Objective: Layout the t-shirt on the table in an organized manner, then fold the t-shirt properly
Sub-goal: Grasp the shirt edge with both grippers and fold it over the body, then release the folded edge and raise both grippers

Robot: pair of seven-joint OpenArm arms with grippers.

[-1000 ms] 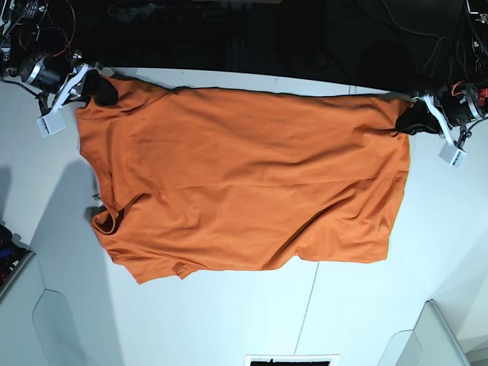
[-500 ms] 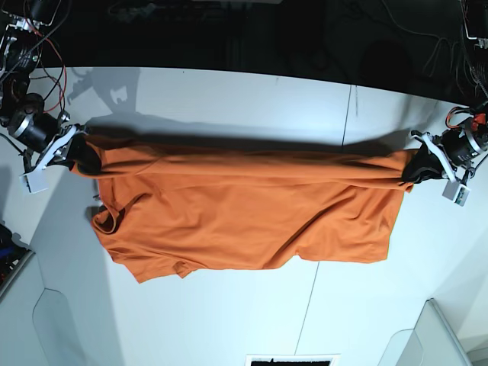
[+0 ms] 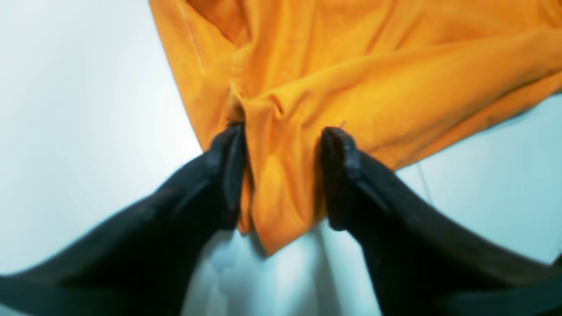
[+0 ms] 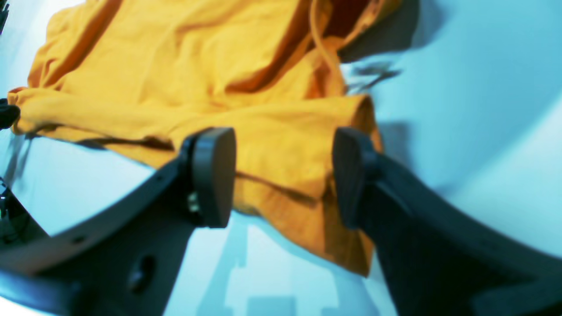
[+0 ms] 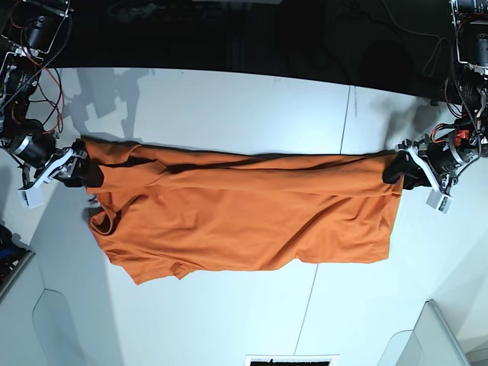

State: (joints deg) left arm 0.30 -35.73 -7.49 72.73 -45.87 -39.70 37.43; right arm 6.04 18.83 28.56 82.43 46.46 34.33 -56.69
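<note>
Both wrist views show me parted jaws: left gripper [image 3: 281, 175] straddles a t-shirt [image 3: 351, 79] corner, right gripper [image 4: 281, 175] straddles a folded edge. From base, it lies half-folded across the table [image 5: 229, 313] between them.

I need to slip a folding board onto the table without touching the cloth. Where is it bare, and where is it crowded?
Bare table runs wide below the t-shirt, down to the picture's bottom edge. A second bare strip lies above the folded edge, up to the table's dark far side. It is crowded at both ends, where the left gripper and right gripper stand open over the shirt's corners.
</note>
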